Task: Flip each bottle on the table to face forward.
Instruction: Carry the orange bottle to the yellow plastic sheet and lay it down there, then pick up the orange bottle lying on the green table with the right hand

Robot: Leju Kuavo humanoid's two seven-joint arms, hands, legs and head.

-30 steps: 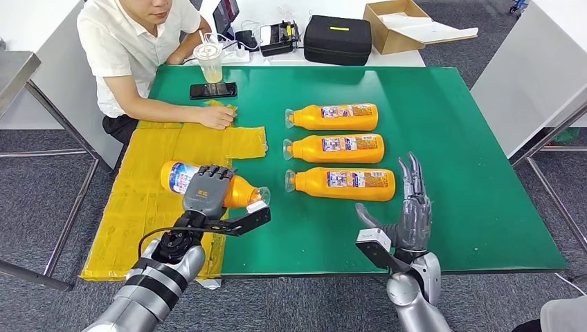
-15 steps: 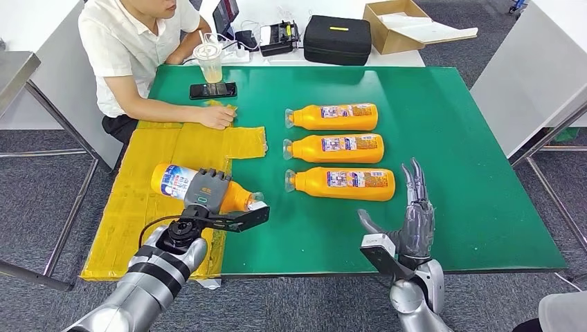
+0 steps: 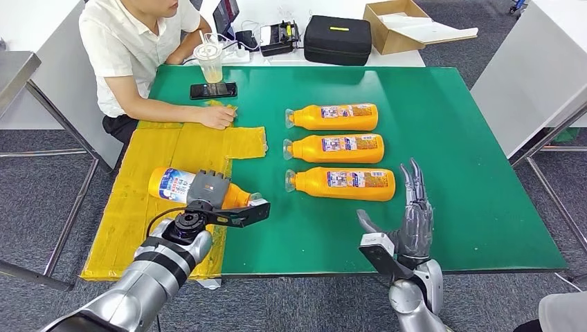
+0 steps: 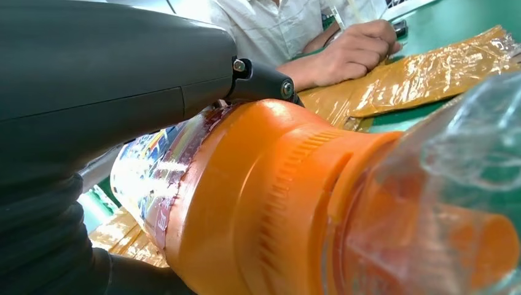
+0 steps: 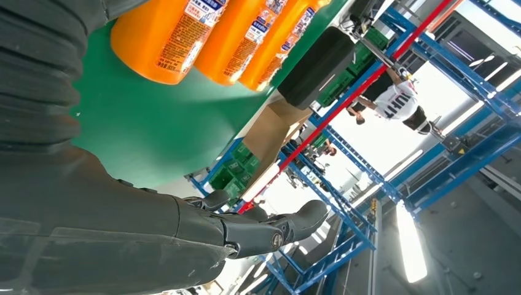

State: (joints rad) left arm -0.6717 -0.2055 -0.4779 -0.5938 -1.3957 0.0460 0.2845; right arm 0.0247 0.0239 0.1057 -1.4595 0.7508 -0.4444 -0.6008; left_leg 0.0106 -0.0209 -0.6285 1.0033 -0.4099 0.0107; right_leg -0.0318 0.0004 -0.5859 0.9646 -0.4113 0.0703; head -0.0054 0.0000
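The fourth bottle (image 3: 181,186) lies on the yellow sheet (image 3: 149,214), to the left of the row of three bottles (image 3: 336,149) on the green table (image 3: 457,138). The left hand (image 3: 205,190) grips it. The three look done (labels up). The right hand (image 3: 414,211) hovers spread, holding nothing.

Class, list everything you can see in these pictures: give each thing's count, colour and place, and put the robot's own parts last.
bottles in a row: three, orange, lying mid-table.
held bottle: one, orange, over the yellow sheet.
yellow sheet: one, on the table's left part.
table: one, green.
phone: one, black, far left of the table.
cup: one, clear, with a straw, behind the phone.
case: one, black, beyond the table.
cardboard box: one, brown, beside the case.
person: one, white shirt, seated at the far left.
left robot hand: grips the held bottle.
right robot hand: open, above the near edge.
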